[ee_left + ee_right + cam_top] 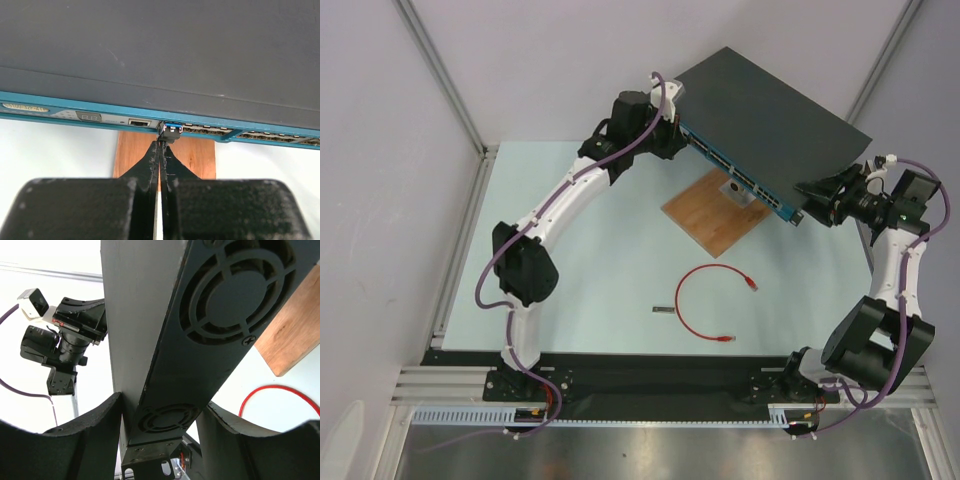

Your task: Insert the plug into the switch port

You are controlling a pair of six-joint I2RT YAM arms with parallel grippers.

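The red patch cable [682, 305] lies loose on the table, one plug [750, 283] at its right end and another [724, 339] at its near end; no gripper touches it. The dark-grey switch [770, 120] sits at the back right, its teal front face [60, 102] lined with switch ports [207, 130]. My left gripper [163, 141] is shut, its tips against a small dark module with a blue bar [171, 129] seated in the front face. My right gripper [164, 400] straddles the switch's right end [210, 340], one finger on each side.
A brown wooden board [715, 212] lies under the switch's front edge. A small grey metal piece [663, 311] rests left of the cable. White walls with metal rails enclose the table at the left and back.
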